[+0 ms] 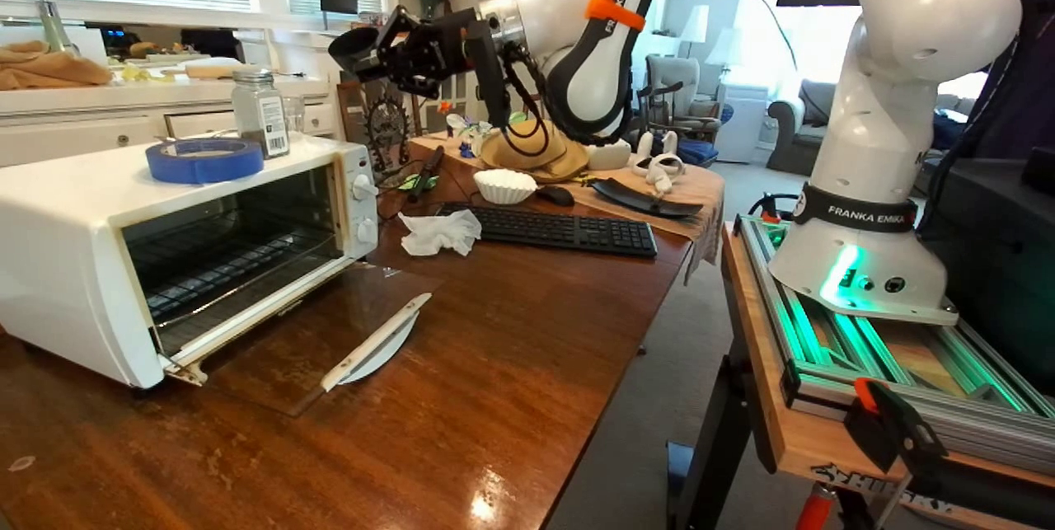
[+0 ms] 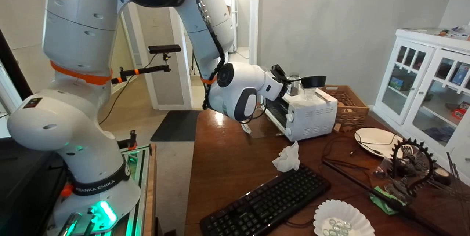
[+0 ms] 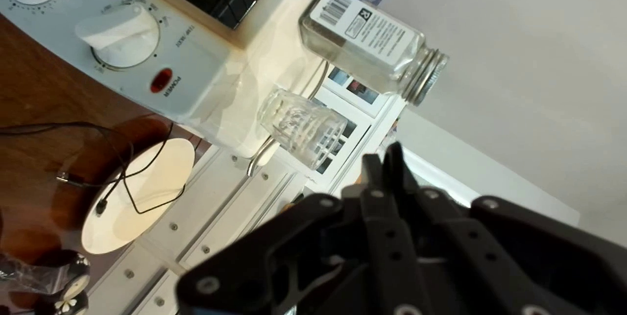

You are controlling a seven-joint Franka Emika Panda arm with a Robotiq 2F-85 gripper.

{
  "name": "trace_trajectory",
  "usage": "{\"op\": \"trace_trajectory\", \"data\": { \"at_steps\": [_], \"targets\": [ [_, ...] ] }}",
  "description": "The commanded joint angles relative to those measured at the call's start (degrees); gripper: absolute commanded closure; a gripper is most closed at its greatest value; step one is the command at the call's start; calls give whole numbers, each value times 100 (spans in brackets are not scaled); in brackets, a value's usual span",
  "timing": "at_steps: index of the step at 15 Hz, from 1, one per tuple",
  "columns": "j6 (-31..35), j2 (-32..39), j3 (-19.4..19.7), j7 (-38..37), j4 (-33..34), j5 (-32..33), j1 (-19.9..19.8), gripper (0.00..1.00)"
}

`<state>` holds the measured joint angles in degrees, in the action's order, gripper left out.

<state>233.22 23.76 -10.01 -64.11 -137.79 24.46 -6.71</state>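
Observation:
My gripper (image 3: 389, 182) is shut on the thin handle of a small round black pan (image 2: 313, 81). In the wrist view only a dark narrow edge shows between the fingers. The pan also shows in an exterior view (image 1: 353, 47), raised in the air. In an exterior view, gripper and pan appear by the top of a white toaster oven (image 2: 313, 118). The oven's glass door (image 1: 330, 340) is folded down, with a rack inside. On its top are a blue tape roll (image 1: 204, 162), a glass jar with metal lid (image 3: 362, 40) and a clear glass (image 3: 302, 126).
A crumpled white tissue (image 1: 441, 232) and a black keyboard (image 1: 560, 232) lie on the wooden table. A white fluted bowl (image 2: 343, 214) holds clear pebbles. A white plate (image 2: 380, 140) with cables and a wicker basket (image 2: 358, 109) are near the oven. A tan hat (image 1: 536, 152) lies farther back.

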Motion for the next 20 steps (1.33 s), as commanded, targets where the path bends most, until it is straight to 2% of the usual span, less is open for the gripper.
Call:
{"op": "trace_trajectory", "data": {
  "at_steps": [1, 8, 9, 10, 15, 16, 20],
  "targets": [
    [-451, -231, -66, -264, 42, 502, -244, 98],
    [-843, -390, -57, -577, 203, 1127, -432, 98],
    [-865, -403, -52, -608, 214, 1113, -439, 98],
    [-636, -261, -33, -305, 208, 850, -332, 93],
    [-654, -292, -26, -365, 215, 866, -353, 93],
    [-668, -234, -23, -421, 271, 942, -365, 98],
    [-797, -134, -28, -379, 352, 963, -333, 98]
  ]
}}
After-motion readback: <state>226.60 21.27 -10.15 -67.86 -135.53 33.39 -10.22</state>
